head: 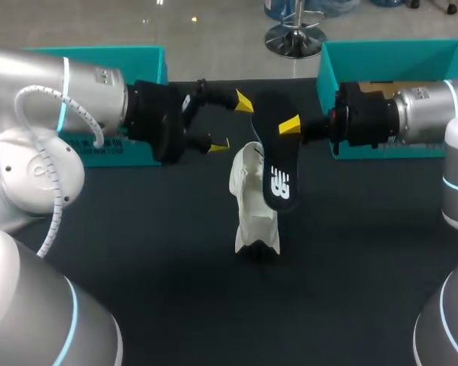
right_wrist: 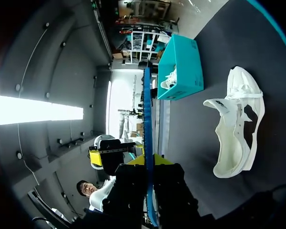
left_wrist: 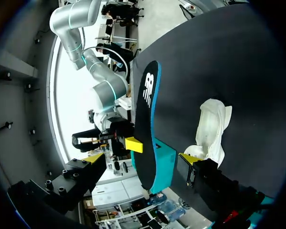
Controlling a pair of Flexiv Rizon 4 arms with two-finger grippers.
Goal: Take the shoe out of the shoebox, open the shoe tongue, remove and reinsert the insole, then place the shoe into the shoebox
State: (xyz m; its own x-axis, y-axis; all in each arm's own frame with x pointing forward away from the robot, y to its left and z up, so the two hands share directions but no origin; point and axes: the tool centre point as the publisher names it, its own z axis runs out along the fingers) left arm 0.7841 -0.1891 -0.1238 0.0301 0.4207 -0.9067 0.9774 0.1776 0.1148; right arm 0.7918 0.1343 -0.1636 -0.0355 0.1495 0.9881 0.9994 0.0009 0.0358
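My right gripper [head: 290,126] is shut on the upper end of a black insole [head: 279,177] with a white logo, which hangs in the air above the table's middle. In the right wrist view the insole [right_wrist: 147,119] shows edge-on, as a blue strip rising from between the fingers of my right gripper [right_wrist: 149,162]. The white shoe [head: 253,204] lies on the dark table just below and left of the insole, with nothing touching it; it shows too as the shoe [right_wrist: 238,129] and the shoe [left_wrist: 212,129]. My left gripper [head: 230,122] is wide open beside the insole's top. In the left wrist view the insole [left_wrist: 145,119] stands ahead of my left gripper [left_wrist: 140,158], between its spread fingers.
A teal box [head: 137,57] stands at the back left behind my left arm; in the right wrist view this box [right_wrist: 181,67] holds something white. A second teal box [head: 382,47] stands at the back right, behind my right wrist. The dark table [head: 168,252] stretches toward the front.
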